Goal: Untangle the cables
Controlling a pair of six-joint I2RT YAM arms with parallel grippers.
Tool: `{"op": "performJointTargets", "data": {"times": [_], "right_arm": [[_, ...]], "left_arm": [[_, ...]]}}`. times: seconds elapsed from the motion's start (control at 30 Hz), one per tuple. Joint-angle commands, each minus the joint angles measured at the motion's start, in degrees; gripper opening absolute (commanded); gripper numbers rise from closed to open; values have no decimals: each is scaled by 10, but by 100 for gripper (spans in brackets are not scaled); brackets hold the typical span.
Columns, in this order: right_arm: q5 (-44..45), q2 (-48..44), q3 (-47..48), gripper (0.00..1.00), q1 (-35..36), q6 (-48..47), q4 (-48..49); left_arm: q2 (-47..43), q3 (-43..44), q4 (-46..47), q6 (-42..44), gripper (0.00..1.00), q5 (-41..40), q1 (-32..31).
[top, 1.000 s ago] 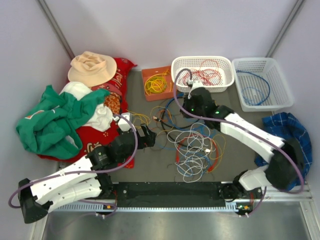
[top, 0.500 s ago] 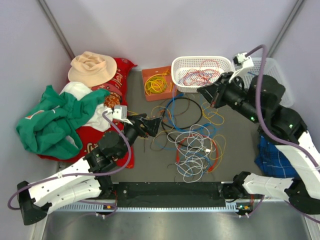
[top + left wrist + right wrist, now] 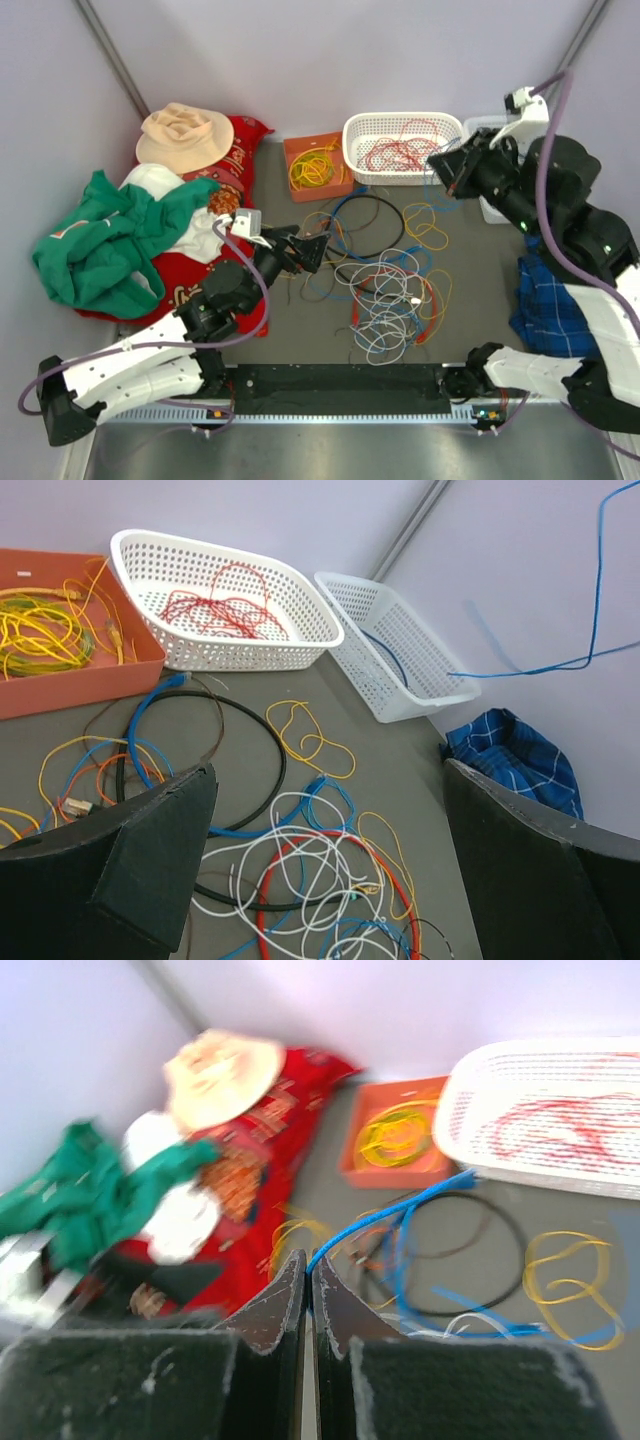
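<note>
The cables lie tangled mid-table (image 3: 385,300): white, red, blue, yellow and black loops, also seen between my left fingers in the left wrist view (image 3: 320,870). A black loop (image 3: 365,225) and a yellow loop (image 3: 425,225) lie further back. My left gripper (image 3: 305,250) (image 3: 328,772) is open and empty, hovering left of the tangle. My right gripper (image 3: 445,172) (image 3: 306,1262) is raised by the baskets and shut on a thin blue cable (image 3: 400,1215), which hangs in the air in the left wrist view (image 3: 597,580).
A white basket (image 3: 352,130) holds red cables. A second white basket (image 3: 400,650) holds a blue cable and is partly hidden behind my right arm. An orange tray (image 3: 295,150) holds yellow cables. Clothes and a hat (image 3: 120,230) fill the left; a blue cloth (image 3: 550,300) lies right.
My right arm swung up and right from the table's middle to the baskets, lifting the blue cable. My left gripper moved slightly forward and right and stays open.
</note>
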Motion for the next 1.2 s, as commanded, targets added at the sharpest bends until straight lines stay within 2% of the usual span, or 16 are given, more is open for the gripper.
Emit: {"op": "performJointTargets", "data": {"times": [0.0,0.03,0.13,0.17,0.27,0.53,0.73,0.9,1.03,1.07,1.1,1.13,1.17], "right_arm": [[-10,39,20,0,-107,21,13],[-12,54,23,0,-153,29,28],[12,87,39,0,-209,49,70],[65,98,47,0,-214,45,83],[133,137,76,0,-247,35,129],[208,253,186,0,-327,35,137],[230,292,117,0,-407,83,193],[243,354,112,0,-457,96,199],[218,425,128,0,-476,88,207],[201,436,137,7,-478,81,209],[189,446,140,21,-478,76,209],[172,455,140,50,-478,80,214],[164,459,137,58,-478,84,214]], "left_arm": [[-41,-19,-25,-39,98,-12,1],[-53,-25,-29,-50,98,-13,1],[-71,-41,-50,-75,98,-16,1],[-74,-46,-63,-81,98,-18,1],[-81,-55,-94,-107,99,-24,1],[-111,-92,-102,-121,99,-21,1],[-126,-111,-122,-143,99,-4,1],[-140,-103,-167,-140,99,-26,1],[-150,-115,-160,-134,99,-45,1],[-149,-121,-148,-132,99,-47,1],[-146,-123,-144,-130,99,-51,1],[-142,-125,-139,-129,99,-52,1],[-137,-125,-134,-129,99,-54,1]]}}
